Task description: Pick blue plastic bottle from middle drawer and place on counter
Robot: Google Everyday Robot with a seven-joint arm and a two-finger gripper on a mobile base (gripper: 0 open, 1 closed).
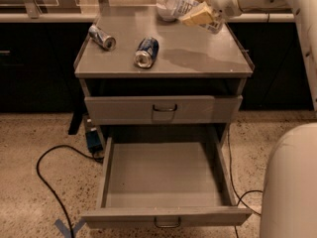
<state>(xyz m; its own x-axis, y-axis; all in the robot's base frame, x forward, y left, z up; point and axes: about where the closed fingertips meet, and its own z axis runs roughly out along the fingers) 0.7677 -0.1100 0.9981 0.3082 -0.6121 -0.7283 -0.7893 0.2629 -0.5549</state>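
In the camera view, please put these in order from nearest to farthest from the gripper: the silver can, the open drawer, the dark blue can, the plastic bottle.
1. blue plastic bottle, held in the gripper, above the back right of the counter.
2. dark blue can, lying mid-counter.
3. silver can, lying on the counter's left.
4. open drawer, low at the front.

Hand (192, 7) holding bottle (171, 5) over counter (203, 61) rear-right; silver can (102, 37) & blue can (146, 52) block left, front-right prob. free
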